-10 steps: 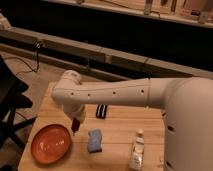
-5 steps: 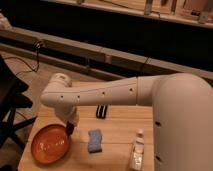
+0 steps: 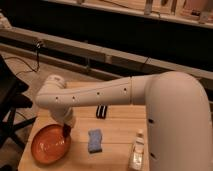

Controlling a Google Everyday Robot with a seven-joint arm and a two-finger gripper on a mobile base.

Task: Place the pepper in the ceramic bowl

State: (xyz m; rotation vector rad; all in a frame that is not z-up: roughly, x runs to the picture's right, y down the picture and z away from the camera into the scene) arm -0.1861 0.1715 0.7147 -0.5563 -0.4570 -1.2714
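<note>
The pepper (image 3: 66, 132) can only be made out as a small dark-red shape at the very tip of the gripper (image 3: 65, 128). It shows at the right inner edge of the ceramic bowl (image 3: 42, 150). Whether that shape is truly the pepper, and whether it is gripped or already touching the bowl, cannot be told. How far the gripper is open cannot be told either; it points downward from the wrist, low over the bowl's right rim.

The ceramic bowl is a wide, shallow orange-red dish standing on the front left part of the desk (image 3: 117, 127). Its visible inside shows only the orange glaze with a faint sheen.

Just beside the bowl on the right, apart from it, a blue sponge (image 3: 94, 140) lies flat on the wood. Behind the sponge, nearer the desk's far edge, lies a small black object with pale stripes (image 3: 102, 111). Near the front right of the desk stands a pale bottle (image 3: 137, 153), close to the robot's bulky white body (image 3: 175, 130).

The white arm (image 3: 95, 95) reaches leftward across the desk from that body, bending down at a rounded joint above the bowl. A dark chair (image 3: 11, 107) stands on the floor to the left of the desk.
</note>
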